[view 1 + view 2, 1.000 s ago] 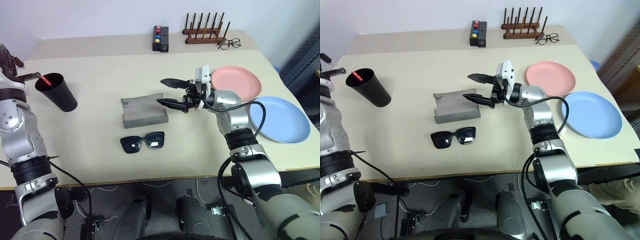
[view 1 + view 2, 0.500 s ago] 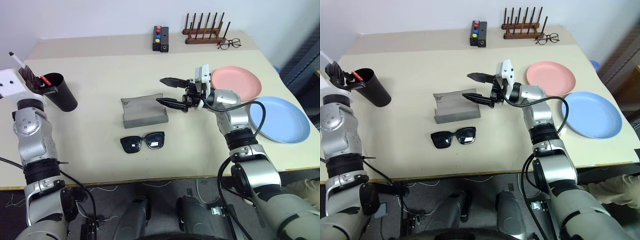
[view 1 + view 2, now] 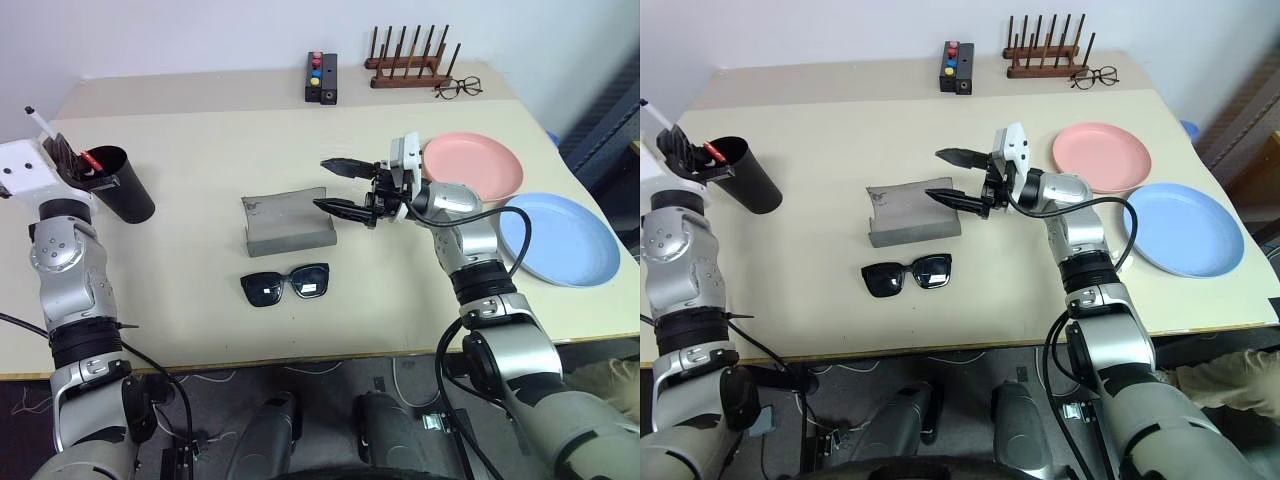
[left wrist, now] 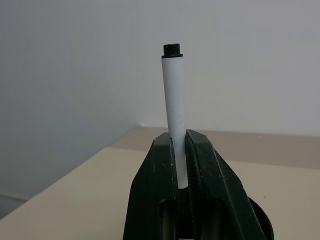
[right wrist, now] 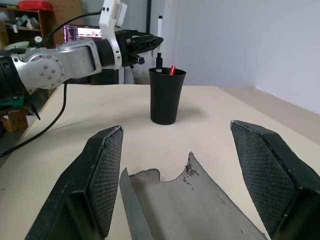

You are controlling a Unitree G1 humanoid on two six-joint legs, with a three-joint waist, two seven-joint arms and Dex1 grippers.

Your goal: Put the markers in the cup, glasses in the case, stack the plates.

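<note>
Left gripper (image 4: 181, 150) clenched on white marker (image 4: 173, 107), over cup (image 3: 119, 184). Right gripper (image 3: 335, 187) spread wide, case (image 3: 287, 224) just below.

Bright, even, soft-shadowed light; sharp focus.

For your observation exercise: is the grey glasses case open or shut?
Open. The grey case has its flap raised, showing a hollow interior; the sunglasses lie outside it.
</note>
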